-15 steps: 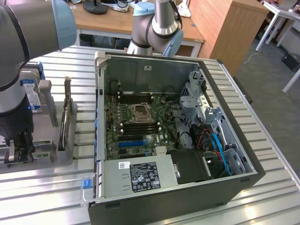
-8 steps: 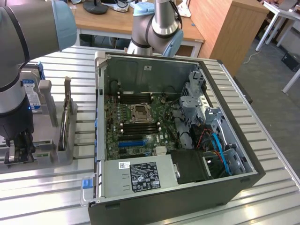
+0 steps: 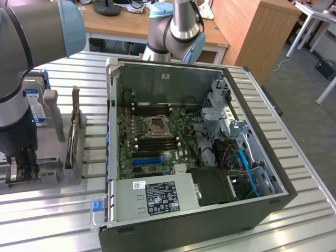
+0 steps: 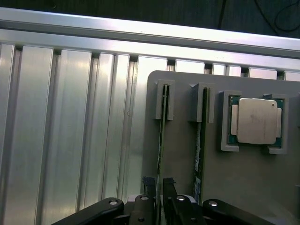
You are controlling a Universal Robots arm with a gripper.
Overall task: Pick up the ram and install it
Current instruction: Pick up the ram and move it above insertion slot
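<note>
Trouble here would be a crooked pinch: the ram (image 4: 161,136) stands on edge in its grey holder (image 4: 180,159) on the table (image 4: 70,117), jaws slightly apart astride it, and squeezing off-centre could tilt or jam it.

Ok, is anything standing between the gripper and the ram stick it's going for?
Nothing visible does. The gripper is right at the ram stick, which stands on edge in its gray holder. A second stick stands beside it, apart, and the silver chip lies farther off.
</note>
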